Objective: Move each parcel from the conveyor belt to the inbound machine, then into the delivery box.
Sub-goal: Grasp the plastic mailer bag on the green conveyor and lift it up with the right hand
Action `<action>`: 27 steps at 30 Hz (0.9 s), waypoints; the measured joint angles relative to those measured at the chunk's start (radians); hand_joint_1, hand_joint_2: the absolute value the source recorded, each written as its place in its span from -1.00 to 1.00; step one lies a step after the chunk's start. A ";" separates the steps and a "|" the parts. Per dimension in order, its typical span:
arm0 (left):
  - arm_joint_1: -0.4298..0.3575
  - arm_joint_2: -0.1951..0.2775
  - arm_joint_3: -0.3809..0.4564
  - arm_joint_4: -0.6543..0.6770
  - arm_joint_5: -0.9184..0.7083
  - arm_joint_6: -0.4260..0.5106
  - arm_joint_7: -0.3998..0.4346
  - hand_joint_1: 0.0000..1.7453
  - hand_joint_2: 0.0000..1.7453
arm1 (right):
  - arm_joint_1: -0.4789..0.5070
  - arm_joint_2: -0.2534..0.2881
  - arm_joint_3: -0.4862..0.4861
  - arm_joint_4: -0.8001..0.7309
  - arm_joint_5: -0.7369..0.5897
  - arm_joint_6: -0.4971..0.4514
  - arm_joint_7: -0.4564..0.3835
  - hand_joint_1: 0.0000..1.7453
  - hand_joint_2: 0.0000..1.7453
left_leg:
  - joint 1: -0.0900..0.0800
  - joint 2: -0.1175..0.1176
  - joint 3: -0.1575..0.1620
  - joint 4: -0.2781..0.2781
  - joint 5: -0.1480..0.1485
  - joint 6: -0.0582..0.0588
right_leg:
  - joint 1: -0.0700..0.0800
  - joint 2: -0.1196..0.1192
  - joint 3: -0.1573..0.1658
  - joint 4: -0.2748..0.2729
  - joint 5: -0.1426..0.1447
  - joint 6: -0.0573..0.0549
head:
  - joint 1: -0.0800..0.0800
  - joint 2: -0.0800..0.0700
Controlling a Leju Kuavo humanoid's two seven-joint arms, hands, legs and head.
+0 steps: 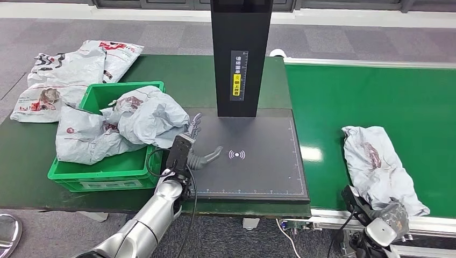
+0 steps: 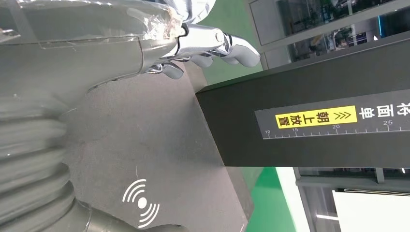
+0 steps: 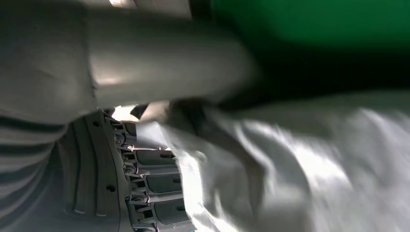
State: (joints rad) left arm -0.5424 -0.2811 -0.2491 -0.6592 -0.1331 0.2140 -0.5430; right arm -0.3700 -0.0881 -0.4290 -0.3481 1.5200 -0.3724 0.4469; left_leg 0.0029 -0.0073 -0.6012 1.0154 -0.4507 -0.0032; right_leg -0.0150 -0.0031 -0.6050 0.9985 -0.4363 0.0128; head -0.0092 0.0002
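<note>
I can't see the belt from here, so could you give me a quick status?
Left hand open over scanner pad. Right hand gripping parcel on belt. Crate heaped.

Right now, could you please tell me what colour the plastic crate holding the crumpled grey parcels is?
The plastic crate is bright green, clearest in the head view.

Left robot hand (image 1: pixel 194 146) open, fingers spread; right robot hand (image 1: pixel 388 215) unclear

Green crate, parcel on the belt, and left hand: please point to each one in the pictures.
Green crate (image 1: pixel 91 178), head view, on its front wall.
Parcel on the belt (image 1: pixel 379 164), head view, on its crumpled middle.
Left hand (image 1: pixel 198 151), head view, on the palm over the scanner plate.
</note>
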 joint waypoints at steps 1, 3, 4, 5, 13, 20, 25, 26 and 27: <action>0.000 0.000 0.000 0.000 0.000 0.000 0.000 -1.00 1.00 | 0.001 0.000 -0.004 0.001 0.001 0.000 0.000 1.00 1.00 | 0.000 0.000 0.000 0.000 0.000 0.000 | 0.000 0.000 0.000 0.000 0.000 0.000 | 0.000 0.000; 0.000 0.000 0.000 0.000 0.000 0.000 0.000 -1.00 1.00 | 0.003 -0.001 -0.013 0.002 0.005 -0.009 -0.004 1.00 1.00 | 0.000 0.000 0.000 0.000 0.000 0.000 | 0.000 0.000 0.000 0.000 0.000 0.000 | 0.000 0.000; 0.000 0.000 0.000 0.000 0.000 0.001 0.001 -1.00 1.00 | 0.003 -0.002 -0.018 0.002 0.008 -0.017 -0.009 1.00 1.00 | 0.000 0.000 0.000 0.000 0.000 0.000 | 0.000 0.000 0.000 0.000 0.000 0.000 | 0.000 0.000; 0.000 0.000 0.000 0.000 0.000 0.001 0.003 -1.00 1.00 | 0.004 -0.002 -0.021 0.002 0.012 -0.025 -0.014 1.00 1.00 | 0.000 0.000 0.000 0.000 0.000 0.000 | 0.000 0.001 0.000 0.000 0.000 0.000 | 0.000 0.000; 0.000 0.000 0.000 -0.002 -0.004 0.004 0.007 -1.00 1.00 | 0.001 -0.003 -0.044 0.003 0.038 -0.067 -0.048 1.00 1.00 | 0.001 -0.001 0.000 0.000 0.000 0.000 | 0.001 -0.001 -0.001 0.000 -0.001 0.000 | 0.000 0.000; 0.002 0.000 0.000 -0.007 -0.004 0.009 0.007 -1.00 1.00 | 0.002 0.002 -0.056 0.003 0.042 -0.109 -0.083 1.00 1.00 | 0.000 -0.001 -0.001 0.000 -0.001 0.000 | 0.000 0.000 -0.001 0.001 -0.001 0.000 | 0.000 0.000; 0.011 0.004 0.001 -0.020 -0.012 0.035 0.007 -1.00 1.00 | 0.003 0.030 -0.058 -0.043 0.006 -0.288 -0.277 1.00 1.00 | 0.000 0.000 -0.002 0.000 -0.001 0.000 | 0.000 0.000 -0.001 0.001 -0.001 0.000 | 0.000 0.000; 0.014 0.005 0.002 -0.024 -0.015 0.039 0.006 -1.00 1.00 | 0.005 0.044 -0.058 -0.079 -0.019 -0.308 -0.333 1.00 1.00 | 0.000 0.000 -0.002 0.000 -0.001 0.000 | 0.000 0.000 -0.002 0.001 -0.001 0.000 | 0.000 0.000; 0.017 0.006 0.003 -0.027 -0.019 0.044 0.006 -1.00 1.00 | 0.007 0.062 -0.058 -0.128 -0.050 -0.319 -0.396 1.00 1.00 | 0.000 0.000 -0.002 0.000 0.000 0.000 | 0.000 0.000 -0.002 0.002 -0.001 -0.001 | 0.000 0.000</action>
State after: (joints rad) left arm -0.5253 -0.2753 -0.2464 -0.6862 -0.1517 0.2576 -0.5372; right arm -0.3631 -0.0258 -0.4871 -0.4761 1.4697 -0.6911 0.0505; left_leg 0.0032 -0.0070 -0.6032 1.0150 -0.4512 -0.0034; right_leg -0.0146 -0.0027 -0.6068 1.0001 -0.4371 0.0123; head -0.0092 0.0001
